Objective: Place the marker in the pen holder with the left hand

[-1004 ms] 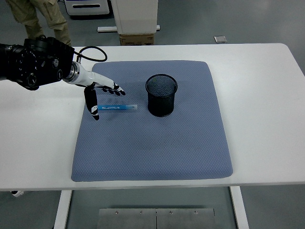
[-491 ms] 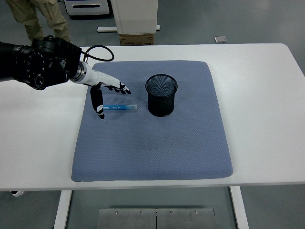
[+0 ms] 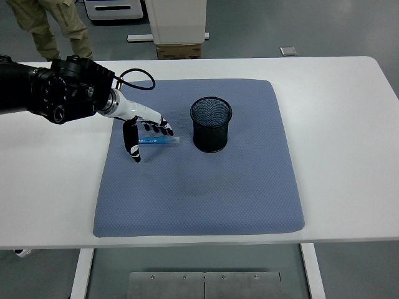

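Note:
A blue marker (image 3: 161, 141) lies flat on the blue-grey mat (image 3: 206, 187), left of a black mesh pen holder (image 3: 211, 124) that stands upright near the mat's middle. My left hand (image 3: 144, 134) comes in from the left and is right over the marker's left end. Its fingers (image 3: 160, 127) are spread above the marker and the thumb (image 3: 133, 146) points down at the mat just in front of it. The hand holds nothing. My right arm is out of view.
The mat lies on a white table (image 3: 349, 137). A person's legs (image 3: 56, 25) show at the top left, behind the table. A cardboard box and a white cabinet (image 3: 177, 28) stand beyond the far edge.
My left hand has moved right and a little toward me, from beside the marker's left end to over it. The marker and the pen holder have not moved.

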Available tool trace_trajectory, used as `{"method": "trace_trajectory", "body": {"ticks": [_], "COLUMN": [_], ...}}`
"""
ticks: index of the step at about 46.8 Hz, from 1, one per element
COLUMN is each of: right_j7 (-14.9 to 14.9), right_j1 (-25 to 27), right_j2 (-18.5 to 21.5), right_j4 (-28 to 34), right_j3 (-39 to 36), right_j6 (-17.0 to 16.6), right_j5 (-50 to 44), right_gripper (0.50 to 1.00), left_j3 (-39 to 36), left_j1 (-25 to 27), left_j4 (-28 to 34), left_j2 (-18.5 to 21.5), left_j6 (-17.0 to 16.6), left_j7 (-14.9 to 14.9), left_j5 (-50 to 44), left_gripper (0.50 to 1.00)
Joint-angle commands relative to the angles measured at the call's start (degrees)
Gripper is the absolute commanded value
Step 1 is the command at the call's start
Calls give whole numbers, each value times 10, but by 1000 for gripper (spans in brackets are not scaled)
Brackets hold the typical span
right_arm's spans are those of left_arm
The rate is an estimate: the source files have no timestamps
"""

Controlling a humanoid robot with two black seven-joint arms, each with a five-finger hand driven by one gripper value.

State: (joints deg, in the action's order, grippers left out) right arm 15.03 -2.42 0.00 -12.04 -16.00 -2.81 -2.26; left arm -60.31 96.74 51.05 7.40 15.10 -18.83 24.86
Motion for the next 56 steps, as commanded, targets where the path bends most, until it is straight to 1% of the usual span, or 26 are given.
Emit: {"method": "trace_trajectory", "body": {"ticks": [1,4,21,27,30,34,36,39,43,49,56], "right_j7": [0,0,0,0,0,0,0,0,0,0,0], "right_j1": [0,0,0,0,0,0,0,0,0,0,0], "right_j2": [0,0,0,0,0,0,0,0,0,0,0], "right_j4": [1,0,0,0,0,0,0,0,0,0,0], "right_j3": [0,0,0,0,0,0,0,0,0,0,0], "right_j6": [0,0,0,0,0,0,0,0,0,0,0], "right_j5": [0,1,0,0,0,0,1,0,1,0,0], "right_gripper": [1000,1000,1000,1000,1000,1000,1000,1000,1000,1000,1000], "left_j3": [1,2,5,5,5,5,5,5,5,5,5], "left_j1": [-1,-1,-1,-1,-3,-8,-8,-8,-8,-8,-8], "left_j4": [-2,-3,-7,-8,-8,-9,-9,-9,-9,-9,-9], "left_j2": [-3,-3,-12,-15,-15,-17,-19,-19,-19,-19,-20], "left_j6": [0,0,-1,-4,-4,-5,-8,-13,-21,-36,-37], "left_j7": [-1,-1,0,-1,0,0,0,0,1,13,13], "left_j5": [0,0,1,1,1,2,4,7,9,9,10], "left_gripper": [851,830,815,783,777,754,733,722,722,719,704]}}
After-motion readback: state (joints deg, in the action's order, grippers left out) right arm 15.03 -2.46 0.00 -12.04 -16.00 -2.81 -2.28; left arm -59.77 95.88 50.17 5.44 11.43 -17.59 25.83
